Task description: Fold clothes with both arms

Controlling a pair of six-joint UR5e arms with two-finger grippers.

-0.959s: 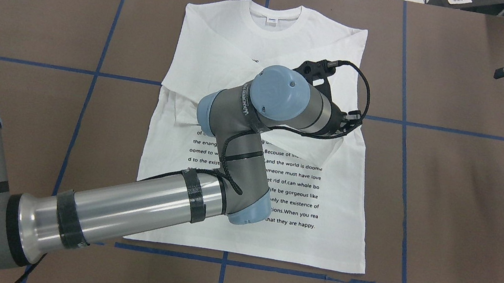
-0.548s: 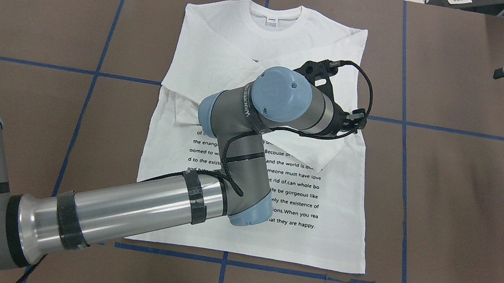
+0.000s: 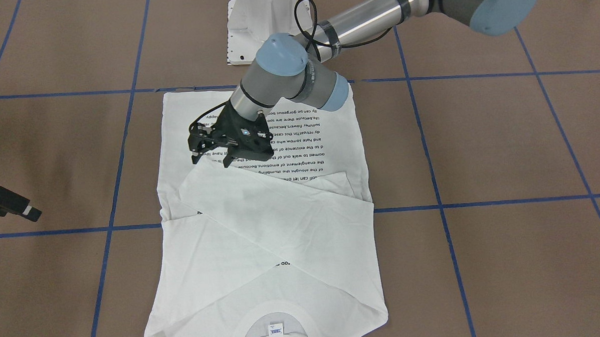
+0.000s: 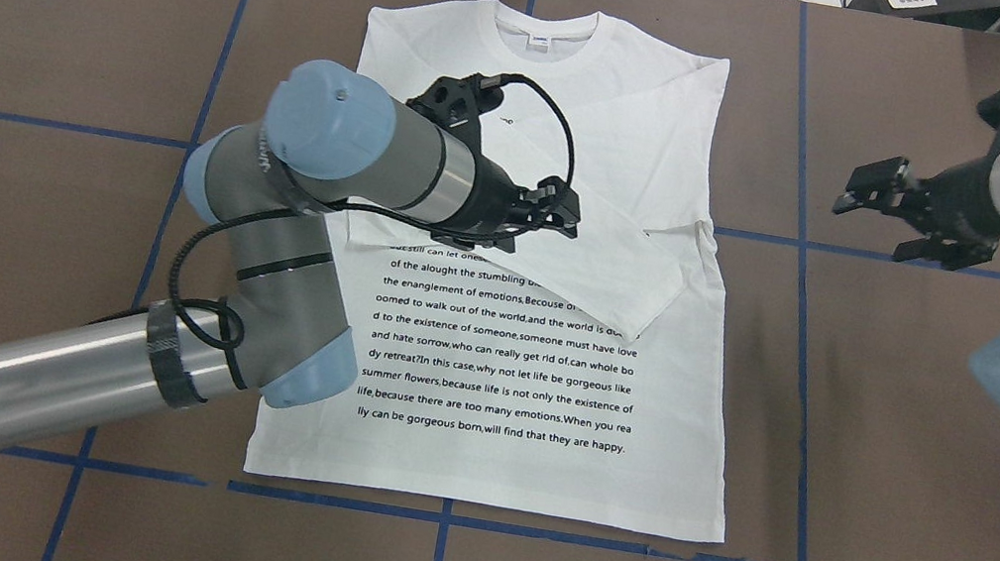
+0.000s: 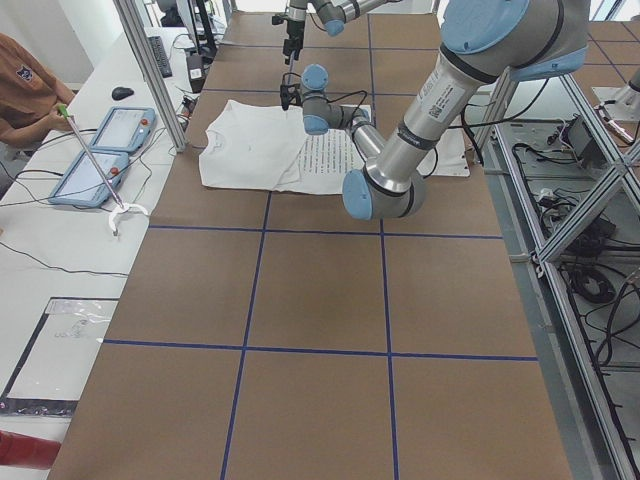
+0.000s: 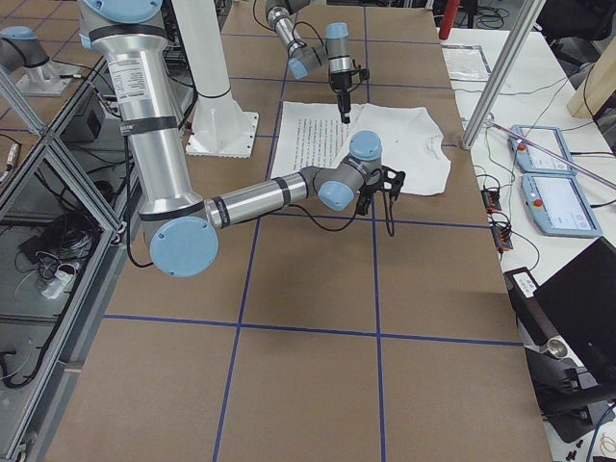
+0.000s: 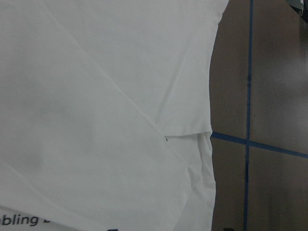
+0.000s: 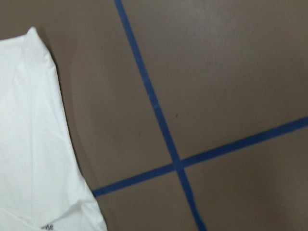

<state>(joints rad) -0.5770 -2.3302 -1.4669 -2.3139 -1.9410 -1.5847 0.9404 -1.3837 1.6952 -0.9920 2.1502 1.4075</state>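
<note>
Left gripper hangs spread and empty over the white long-sleeved T-shirt; right gripper, also spread, hovers beside it. Sleeves lie crossed inward; body folds likely remain.

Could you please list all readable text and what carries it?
T-shirt:
"d to the existence of someone,someone must have love"
"and hate sorrow,who can really get rid of.can whole bo"
"dy retreat?In this case,why not let life be gorgeous like"
"summer flowers,because life is not only the existence of"
"life,because there are too many emotions.When you rea"
"lly can be gorgeous born,will find that they are happy."
Upper lines: partly covered.
Neck tag, left arm lettering: unreadable.
</note>
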